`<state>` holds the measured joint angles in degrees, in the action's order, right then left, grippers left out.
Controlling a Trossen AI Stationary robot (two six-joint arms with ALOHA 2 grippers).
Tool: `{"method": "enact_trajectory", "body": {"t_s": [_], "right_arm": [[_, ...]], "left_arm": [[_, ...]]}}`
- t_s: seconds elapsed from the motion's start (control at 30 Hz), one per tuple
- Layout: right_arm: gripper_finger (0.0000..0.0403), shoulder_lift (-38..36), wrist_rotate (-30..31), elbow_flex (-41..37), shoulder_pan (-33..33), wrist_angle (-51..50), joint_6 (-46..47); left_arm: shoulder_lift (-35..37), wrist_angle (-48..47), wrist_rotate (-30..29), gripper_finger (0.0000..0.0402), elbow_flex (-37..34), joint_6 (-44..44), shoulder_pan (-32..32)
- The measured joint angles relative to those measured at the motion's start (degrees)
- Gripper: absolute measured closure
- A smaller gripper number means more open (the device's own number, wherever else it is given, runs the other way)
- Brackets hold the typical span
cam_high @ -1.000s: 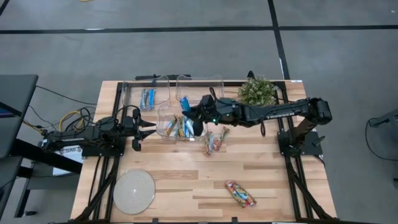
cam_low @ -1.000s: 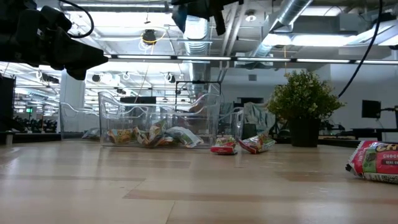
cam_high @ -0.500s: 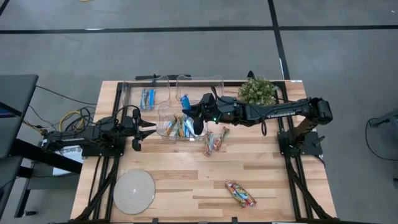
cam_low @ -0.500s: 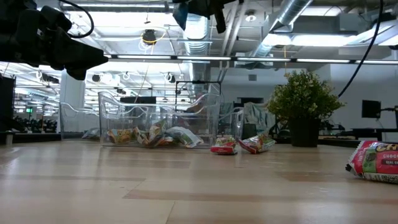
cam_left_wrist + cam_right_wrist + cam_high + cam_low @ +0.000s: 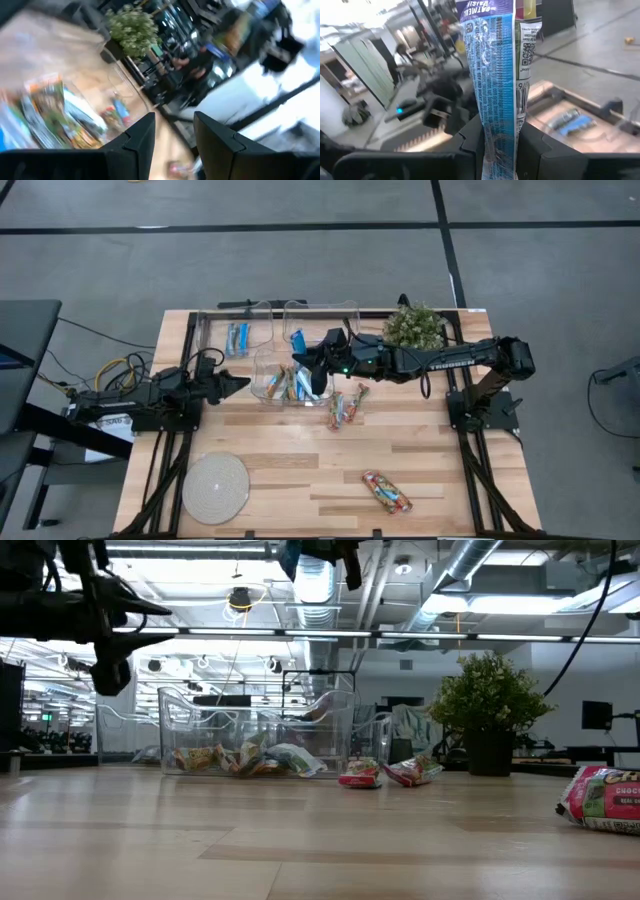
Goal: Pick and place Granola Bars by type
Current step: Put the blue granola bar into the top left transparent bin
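My right gripper (image 5: 308, 362) reaches in level from the table's right, high over the clear bins, shut on a silvery-blue granola bar (image 5: 495, 60). The near bin (image 5: 285, 385) holds several multicoloured bars. The far left bin (image 5: 240, 335) holds blue bars. Two multicoloured bars (image 5: 345, 408) lie on the wood right of the near bin, and one more (image 5: 386, 492) lies near the front edge. My left gripper (image 5: 235, 385) hangs open at the table's left side, pointing level at the bins, with nothing between its fingers (image 5: 142, 135). My right gripper pinches the silvery-blue bar's lower end (image 5: 498, 142) between its two fingers (image 5: 470, 137), across the wrapper's narrow edges. The fingers come level from the table's right. The bar stands up out of the fingers, lifted clear above the bins.
A potted plant (image 5: 412, 327) stands at the far right, close behind my right arm. A round pale disc (image 5: 215, 487) lies at the near left corner. The third bin (image 5: 322, 320) sits at the far middle. Bare wood spans the table's near middle.
My left gripper has rolled about its own pointing line while staying in place: its fingers, spread side by side from above before, now stand one over the other.
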<state>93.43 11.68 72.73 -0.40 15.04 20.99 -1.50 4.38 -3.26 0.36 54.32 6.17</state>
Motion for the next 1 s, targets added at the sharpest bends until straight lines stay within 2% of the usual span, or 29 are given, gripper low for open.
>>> {"method": "enact_trajectory", "body": {"t_s": [0.17, 0.27, 0.43, 0.6, 0.7, 1.0], "right_arm": [[0.0331, 0.67, 0.0, -0.04, 0.0, 3.67, 0.01], [0.0331, 0.65, 0.0, -0.02, 0.0, 3.81, 0.2], [0.0331, 0.65, -0.18, -0.04, 0.0, 3.62, 3.23], [0.0331, 0.65, -2.83, -0.04, -0.11, 3.96, 7.97], [0.0331, 0.65, -4.08, -0.04, -0.11, 3.92, 9.05], [0.0331, 0.65, -5.81, -0.04, 0.0, 4.14, 9.17]], "left_arm": [[0.0, -1.01, -3.68, 0.0274, 0.0, 10.89, 0.02], [-0.02, 2.25, -4.81, 0.0274, 0.0, 12.06, 0.02], [0.0, 16.18, -4.97, 0.0274, 0.14, 3.56, 0.02], [-1.47, 14.85, -4.51, 0.0274, 3.92, -4.35, 0.02], [-5.46, 13.85, -2.46, 0.0274, 6.53, -7.97, 0.02], [-25.03, 14.6, -0.16, 0.0274, 17.08, -16.07, 0.02]]}}
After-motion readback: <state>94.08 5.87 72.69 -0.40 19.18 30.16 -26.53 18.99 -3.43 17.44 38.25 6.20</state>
